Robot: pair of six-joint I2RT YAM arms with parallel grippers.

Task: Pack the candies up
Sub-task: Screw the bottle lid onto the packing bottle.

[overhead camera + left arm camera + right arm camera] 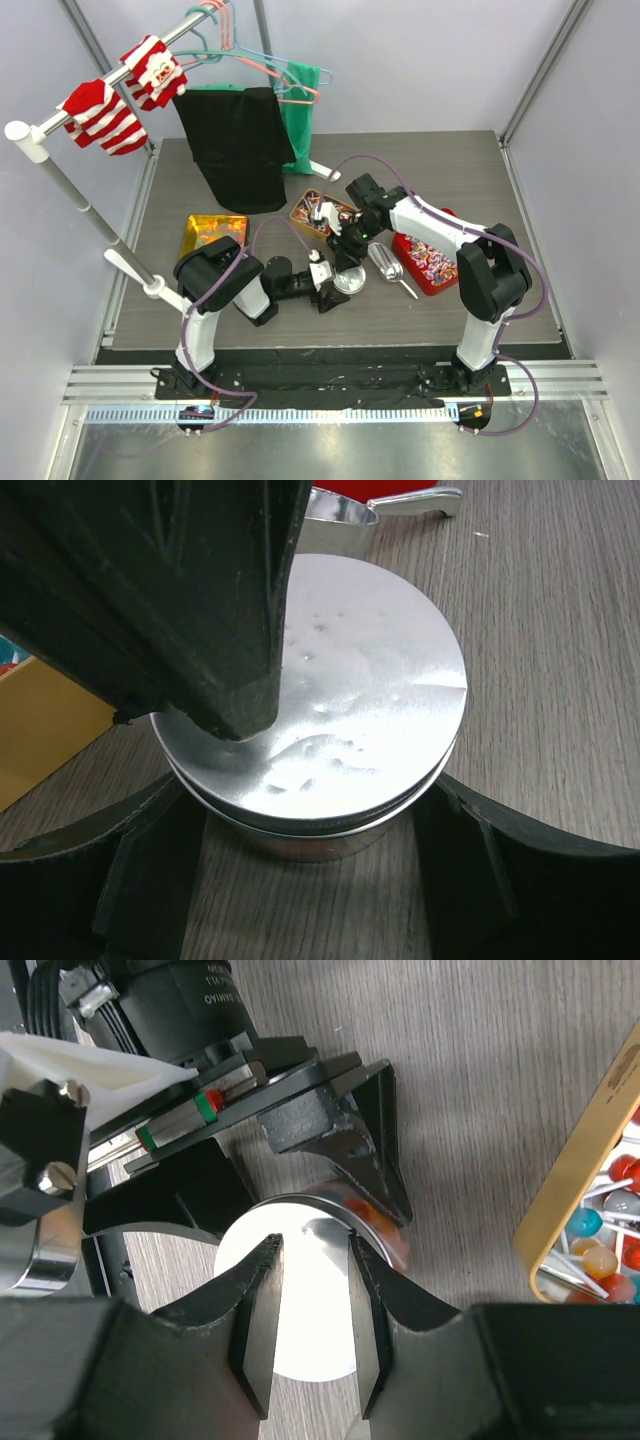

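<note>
i'm seeing the candies (430, 262) sitting in three places: a heap of wrapped pieces in the red tray (400, 246) right of centre, a few bright ones showing through the wall of the small round jar (300, 845) at the middle of the table (450, 170), and round red, orange and blue sweets on sticks lying in the gold tin (570, 1195) just behind the jar. the jar is carrying a silver lid (370, 660) on top. the left gripper (312, 783) is reaching in from the left with its jaws spread wide, one finger against each side of the jar, so it is gripping the jar by its wall. the right gripper (315, 1245) is pointing down over the lid with its jaws only narrowly parted and nothing between them; in the left wrist view one of its fingertips (240, 705) is resting on the lid near its edge. a small silver scoop (388, 266) is lying on the table just beside the jar, between it and the red tray. farther left an orange tray (192, 225) is sitting near the left arm; i can't make out what it is holding. at the back left a clothes rail (45, 120) is carrying red-and-white striped socks (105, 115), a black garment (235, 145) and a green garment (308, 100).
</note>
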